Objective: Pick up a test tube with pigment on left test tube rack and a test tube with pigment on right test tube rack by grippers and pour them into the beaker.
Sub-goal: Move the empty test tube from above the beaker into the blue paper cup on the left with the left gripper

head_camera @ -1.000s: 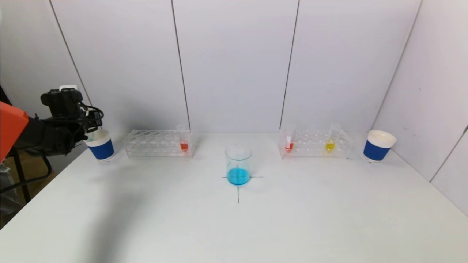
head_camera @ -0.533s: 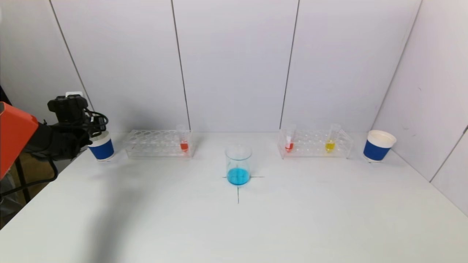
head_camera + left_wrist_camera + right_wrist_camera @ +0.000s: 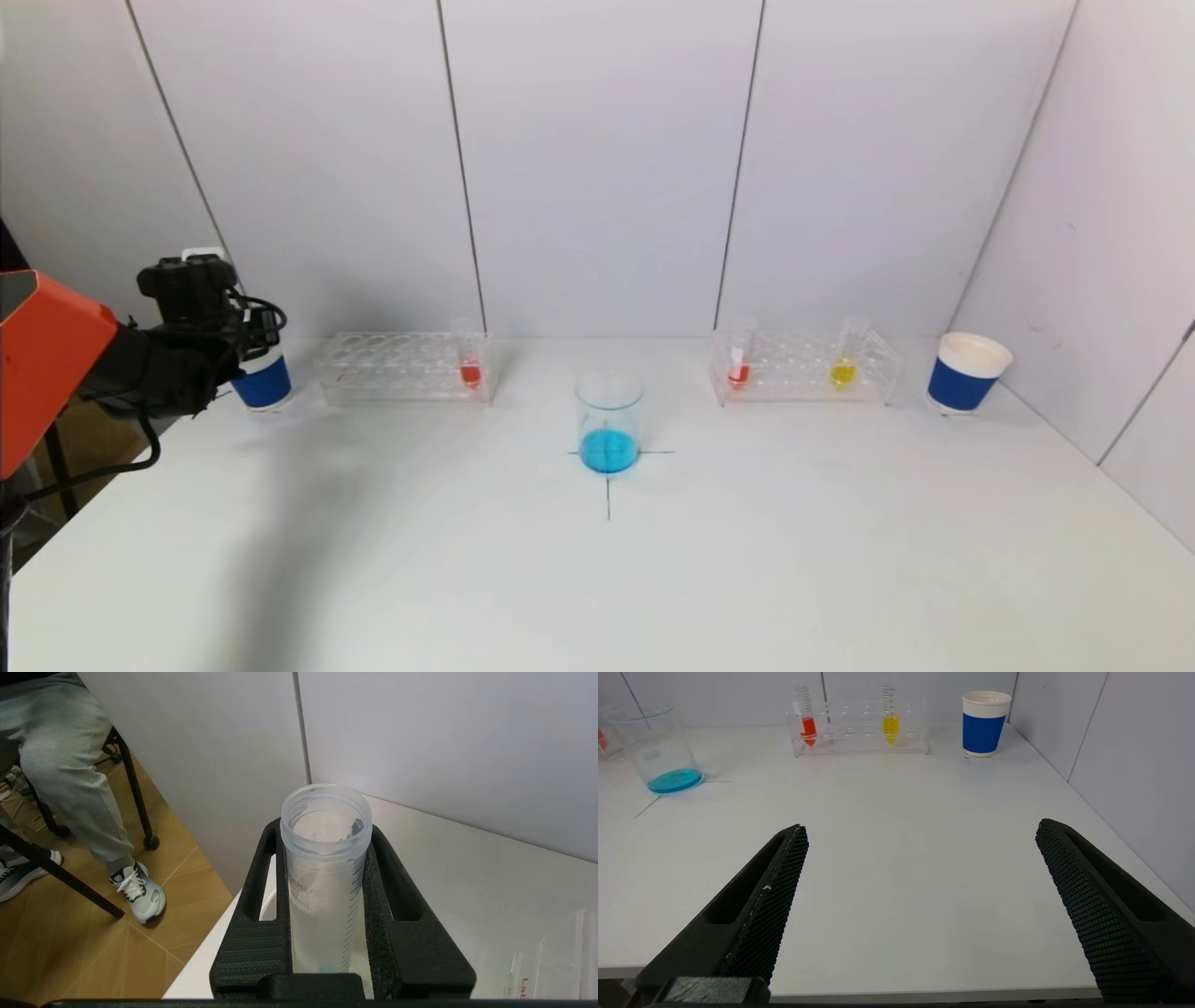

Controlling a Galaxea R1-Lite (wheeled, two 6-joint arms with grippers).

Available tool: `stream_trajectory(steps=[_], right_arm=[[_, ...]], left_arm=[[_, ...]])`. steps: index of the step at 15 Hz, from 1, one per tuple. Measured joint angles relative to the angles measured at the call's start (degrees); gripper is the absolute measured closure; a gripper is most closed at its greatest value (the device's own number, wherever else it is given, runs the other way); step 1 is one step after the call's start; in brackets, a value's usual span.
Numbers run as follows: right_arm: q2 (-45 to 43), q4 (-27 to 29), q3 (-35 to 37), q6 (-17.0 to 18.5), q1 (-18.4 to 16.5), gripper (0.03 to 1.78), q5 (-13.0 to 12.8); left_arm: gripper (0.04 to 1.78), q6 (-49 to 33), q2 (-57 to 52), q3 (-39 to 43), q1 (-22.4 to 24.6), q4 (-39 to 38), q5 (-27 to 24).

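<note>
My left gripper point(image 3: 325, 828) is shut on a clear, nearly empty test tube point(image 3: 322, 882) with a trace of blue at its tip. It holds the tube upright over the left blue cup point(image 3: 264, 383) at the table's far left. In the head view my left gripper point(image 3: 229, 341) hides the cup's top. The beaker point(image 3: 609, 420) holds blue liquid at the table's middle. The left rack point(image 3: 392, 369) carries a red tube point(image 3: 470, 362). The right rack point(image 3: 803, 369) carries a red tube point(image 3: 738, 364) and a yellow tube point(image 3: 843, 362). My right gripper point(image 3: 920, 826) stands open over the near table edge.
A second blue cup point(image 3: 967, 373) stands right of the right rack. White wall panels close the back and right sides. In the left wrist view a seated person's legs point(image 3: 70, 774) and a chair show beyond the table's left edge.
My left arm has shifted down with the tube, and now covers the left cup's rim. The right gripper has not moved.
</note>
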Motion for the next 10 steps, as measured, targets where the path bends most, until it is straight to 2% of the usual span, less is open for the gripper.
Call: stream_trajectory(steps=[10], right_arm=[[0.0, 0.0, 0.0, 0.0, 0.0, 0.04, 0.0]], left_arm=[[1.35, 0.0, 0.1, 0.3, 0.0, 0.0, 0.0]])
